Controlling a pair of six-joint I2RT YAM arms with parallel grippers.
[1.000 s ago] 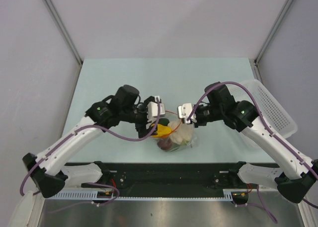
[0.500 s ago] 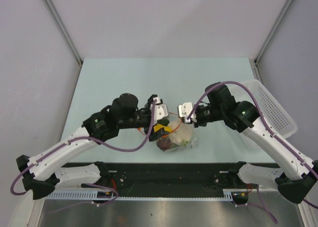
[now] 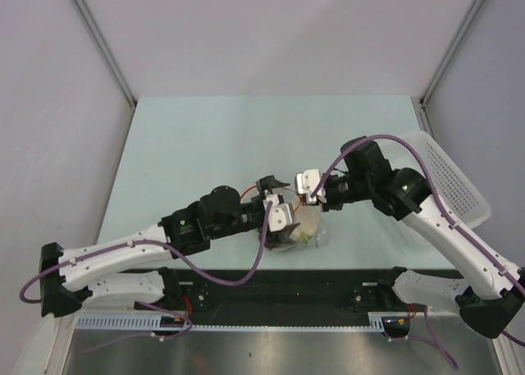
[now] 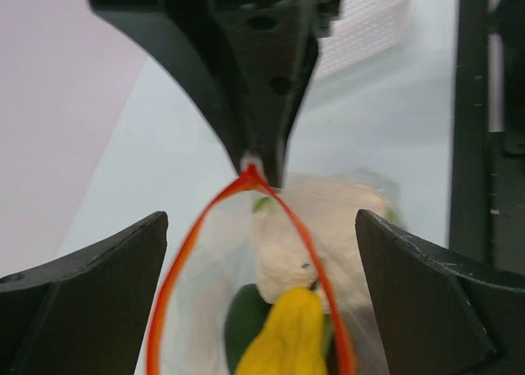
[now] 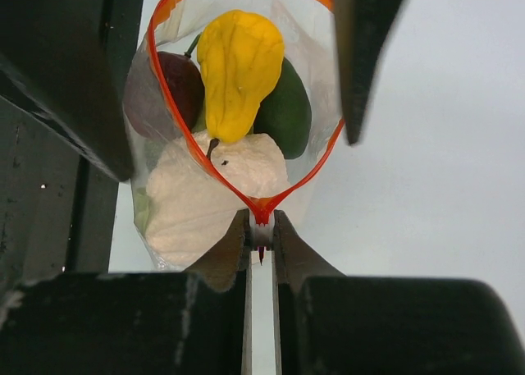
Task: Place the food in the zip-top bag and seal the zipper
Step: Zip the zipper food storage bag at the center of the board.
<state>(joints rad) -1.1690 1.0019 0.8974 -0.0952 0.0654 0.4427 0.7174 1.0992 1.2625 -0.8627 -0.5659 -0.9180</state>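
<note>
— How many pieces of food are in the zip-top bag [image 5: 164, 227]?

— Four that I can count plainly: one yellow piece [image 5: 239, 63], one dark green piece [image 5: 291, 112], one dark red piece [image 5: 176, 84] and one pale cream piece [image 5: 221, 174]. A sliver of lime green [image 4: 261, 203] shows beside the cream one. I cannot tell whether it is a fifth piece.

— And where is the bag?

— There is one bag. It sits on the table [image 3: 205, 137] near the front edge, between the two grippers. Its zipper [image 5: 262, 204], a single orange-red strip, gapes in a loop and is unsealed.

— What are the grippers doing?

— The right gripper [image 5: 261, 227] is pressed together on one end of the zipper, pinching the corner of the mouth. The left gripper [image 4: 261, 219] is spread wide with one finger on either side of the bag's mouth, holding nothing. I cannot tell whether it touches the plastic.

— Anything else?

— One white perforated basket [image 3: 459, 174] at the table's right edge, well apart from the bag.
</note>
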